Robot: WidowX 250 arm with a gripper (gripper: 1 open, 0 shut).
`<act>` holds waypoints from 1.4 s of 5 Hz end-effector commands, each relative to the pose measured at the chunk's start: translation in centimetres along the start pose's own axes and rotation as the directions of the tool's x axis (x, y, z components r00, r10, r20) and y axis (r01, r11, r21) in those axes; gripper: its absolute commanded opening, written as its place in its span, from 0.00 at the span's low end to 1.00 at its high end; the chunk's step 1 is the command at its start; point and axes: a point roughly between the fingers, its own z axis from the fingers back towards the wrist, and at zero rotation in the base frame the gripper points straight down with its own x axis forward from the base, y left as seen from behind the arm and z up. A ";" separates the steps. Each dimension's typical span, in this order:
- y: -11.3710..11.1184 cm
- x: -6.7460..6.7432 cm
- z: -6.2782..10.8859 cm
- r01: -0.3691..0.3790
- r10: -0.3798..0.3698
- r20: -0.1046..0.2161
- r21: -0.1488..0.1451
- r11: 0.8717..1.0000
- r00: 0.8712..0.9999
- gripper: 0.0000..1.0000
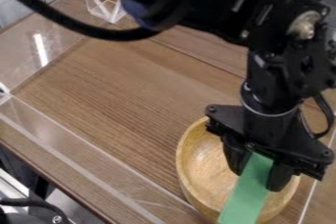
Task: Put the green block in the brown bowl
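The brown bowl [188,162] is a wide, light wooden bowl standing at the front right of the table. My black gripper [262,165] points straight down over the bowl's middle. The green block [249,196], a long flat bright green bar, sticks out from between the fingers and slants down toward the bowl's near rim. The jaws are shut on the block's upper end, which the fingers hide. I cannot tell whether the block's lower end touches the bowl.
The wooden tabletop [125,81] stretches left and back from the bowl. A low clear plastic wall [53,135] runs along the near left edge, and a clear angular plastic piece stands at the back left. The bowl sits close to the table's front right edge.
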 end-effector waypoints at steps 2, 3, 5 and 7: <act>0.1 0.9 0.3 -0.029 0.029 0.021 -0.019 0.999 0.999 0.00; 0.2 1.0 0.2 -0.037 0.037 0.019 -0.021 0.999 0.999 0.00; 0.3 1.4 0.2 -0.055 0.055 0.015 -0.023 0.998 0.998 0.00; 0.3 1.8 0.2 -0.069 0.070 0.012 -0.025 0.997 0.997 0.00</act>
